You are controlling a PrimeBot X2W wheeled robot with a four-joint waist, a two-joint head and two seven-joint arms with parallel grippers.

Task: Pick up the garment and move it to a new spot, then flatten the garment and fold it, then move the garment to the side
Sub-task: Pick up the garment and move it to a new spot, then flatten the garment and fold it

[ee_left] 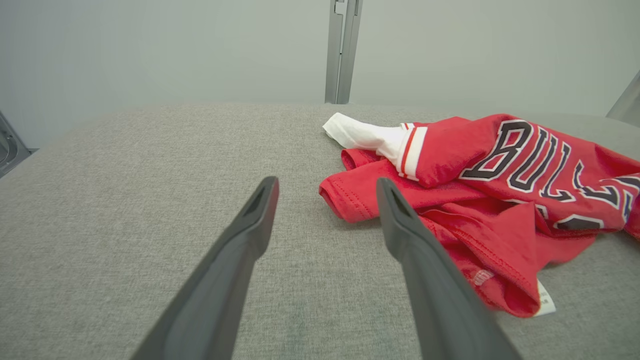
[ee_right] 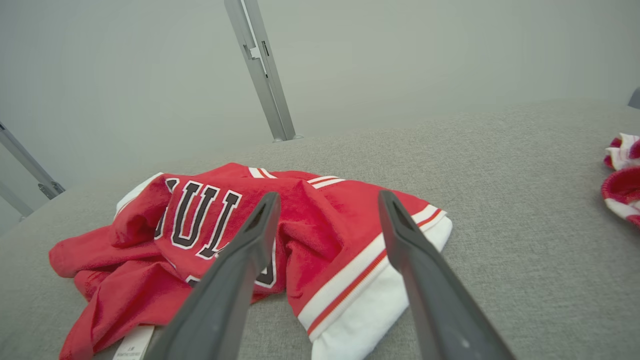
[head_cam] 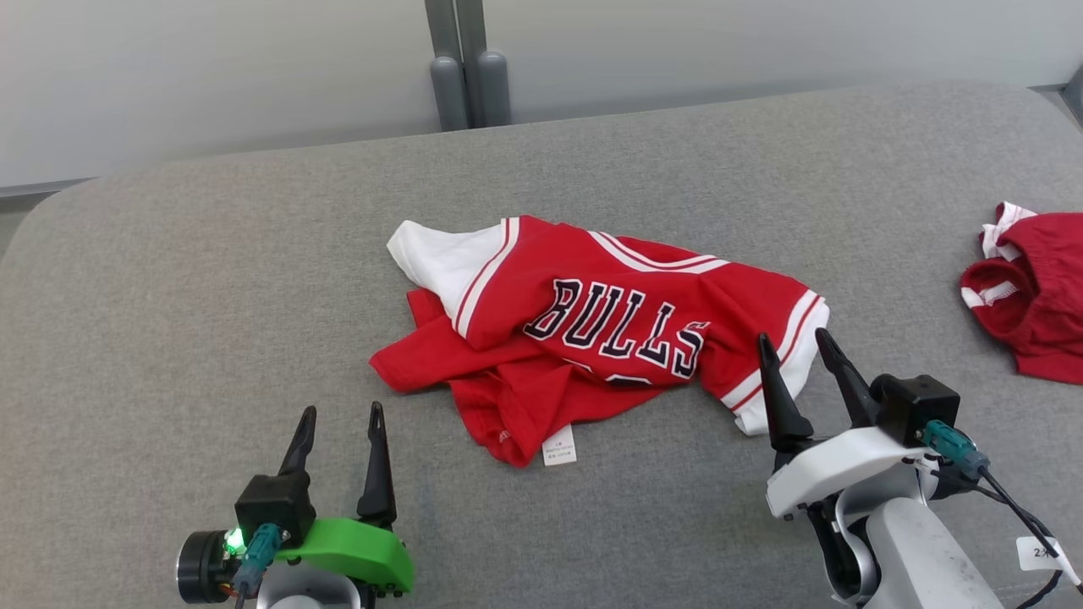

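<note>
- The garment [head_cam: 592, 321], a red jersey with white trim and dark "BULLS" lettering, is lying crumpled near the middle of the grey fabric-covered worktop [head_cam: 211, 279], with the lettering facing up.
- A white part is poking out at the heap's far left, a white-banded edge is lying at its right end, and a small white label [head_cam: 559, 446] is sticking out at the near edge.
- The left end effector [head_cam: 343, 408] is sitting at the near left with its two dark fingers standing apart and gripping nothing. The garment is lying ahead of it and to its right, clear of the fingertips.
- In the left wrist view, the left end effector [ee_left: 327, 181] is pointing past the garment [ee_left: 500, 165], whose nearest red fold is showing in the gap beside the right-hand finger.
- The right end effector [head_cam: 794, 335] is reaching in at the near right with its fingers spread and empty, its tips overlapping the garment's white-banded right end.
- In the right wrist view, the banded edge of the garment [ee_right: 340, 235] is lying between and below the fingers of the right end effector [ee_right: 329, 194]. Whether the tips are touching cloth, I cannot tell.
- A second red-and-white garment [head_cam: 1032, 296] is lying bunched at the worktop's right edge, well apart from the jersey.
</note>
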